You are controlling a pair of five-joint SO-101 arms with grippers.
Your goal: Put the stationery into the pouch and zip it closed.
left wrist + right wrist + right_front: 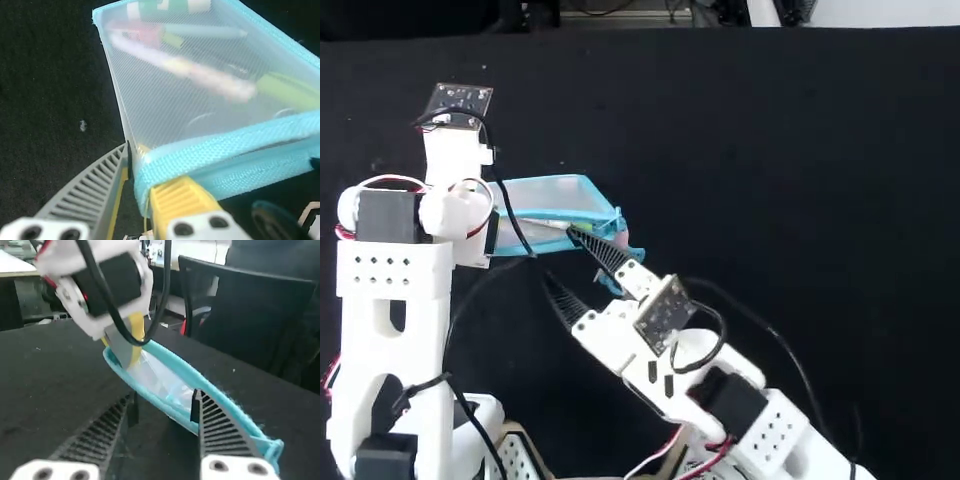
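Two grippers are mine. My left gripper is clamped on the pouch: the grey finger and the yellow finger pinch one corner of it, right at the end of the teal zip band, with the mesh wall running away from the jaws. Through that mesh I see the stationery inside: a pink and white pen, a green marker, a teal pen and a red piece at the far end.

From above, the pouch lies left of the middle of the black table, just right of my left arm, which covers its left end.

My right gripper sits at the near side of the pouch with its black jaws partly open and gripping nothing. The farther finger's tip lies over the pouch's near edge, close to its right end; the nearer finger is clear of it, over bare cloth. In my right wrist view the zip edge of the pouch runs across behind the gap of the right gripper, one finger overlapping it. I cannot tell whether that finger touches it. The end held by the left gripper stands higher than the other. Whether the zip is closed I cannot tell.
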